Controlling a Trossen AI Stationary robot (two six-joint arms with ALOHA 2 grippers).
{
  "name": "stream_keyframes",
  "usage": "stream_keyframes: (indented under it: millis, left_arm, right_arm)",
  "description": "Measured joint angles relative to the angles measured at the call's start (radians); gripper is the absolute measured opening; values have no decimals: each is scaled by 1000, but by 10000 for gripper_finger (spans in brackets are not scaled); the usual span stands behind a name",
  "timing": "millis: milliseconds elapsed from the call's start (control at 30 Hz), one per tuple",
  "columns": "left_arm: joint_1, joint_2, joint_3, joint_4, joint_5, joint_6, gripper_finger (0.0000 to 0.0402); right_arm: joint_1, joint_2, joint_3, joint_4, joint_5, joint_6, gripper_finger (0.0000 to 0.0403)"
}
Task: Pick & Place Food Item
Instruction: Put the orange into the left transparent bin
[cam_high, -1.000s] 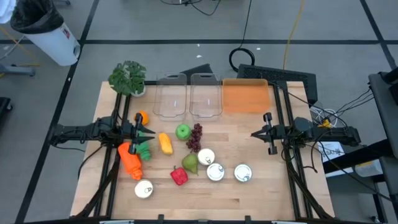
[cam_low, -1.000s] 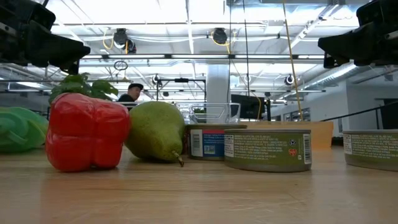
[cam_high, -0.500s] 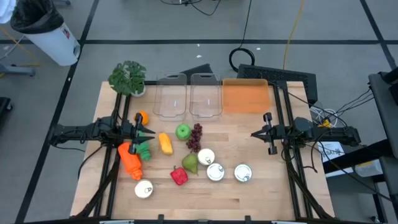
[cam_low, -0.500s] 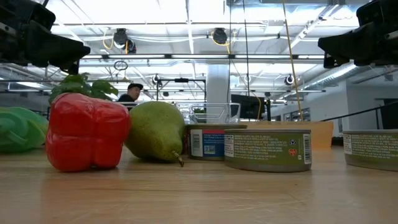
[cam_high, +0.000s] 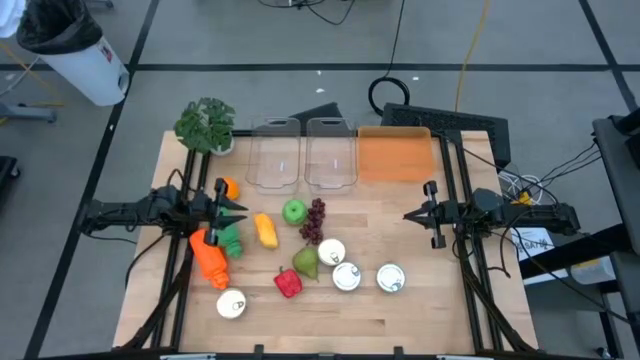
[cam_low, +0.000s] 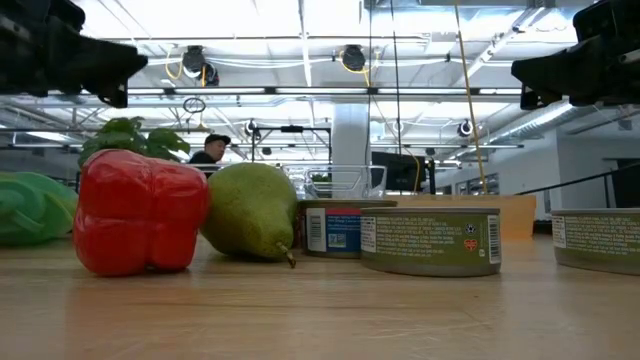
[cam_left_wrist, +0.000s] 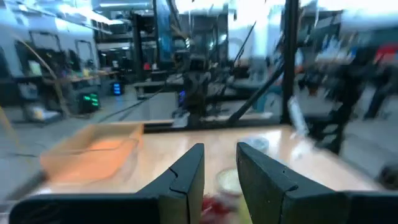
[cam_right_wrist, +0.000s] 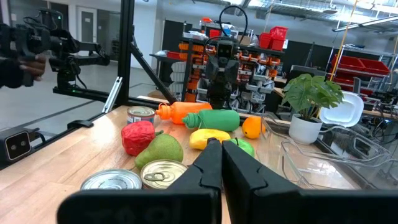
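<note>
Toy food lies on the wooden table (cam_high: 420, 300): an orange (cam_high: 230, 188), a yellow piece (cam_high: 266, 231), a green apple (cam_high: 294, 211), grapes (cam_high: 315, 220), a pear (cam_high: 306, 262), a red pepper (cam_high: 288, 283), an orange bottle, a green bottle and several cans (cam_high: 346, 276). My left gripper (cam_high: 243, 212) hovers level over the table's left side, above the orange bottle and beside the orange. It is open by a narrow gap (cam_left_wrist: 221, 149) with nothing in it. My right gripper (cam_high: 408, 215) hovers level over the right side, shut and holding nothing (cam_right_wrist: 222, 144).
Two clear bins (cam_high: 275, 153) (cam_high: 331, 153) and an orange bin (cam_high: 394, 155) stand along the far edge, with a potted plant (cam_high: 205, 125) at the far left corner. A lone can (cam_high: 231, 304) sits near the front left. Bare wood lies at the front right.
My left gripper has tipped upward a little at the wrist while staying in place; its finger gap is unchanged. The food items have not moved.
</note>
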Motion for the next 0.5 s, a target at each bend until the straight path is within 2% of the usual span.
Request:
stream_keyframes:
  millis: [67,133,267,500]
  left_arm:
    - [0,0,0,5,1,-63,108]
    - [0,0,0,-3,-51,-65,108]
    - [0,0,0,-2,-183,-34,108]
    - [0,0,0,-1,-290,49,108]
  right_arm:
    - [0,0,0,0,0,0,0]
    - [0,0,0,0,0,0,0]
    - [0,0,0,0,0,0,0]
    - [0,0,0,0,0,0,0]
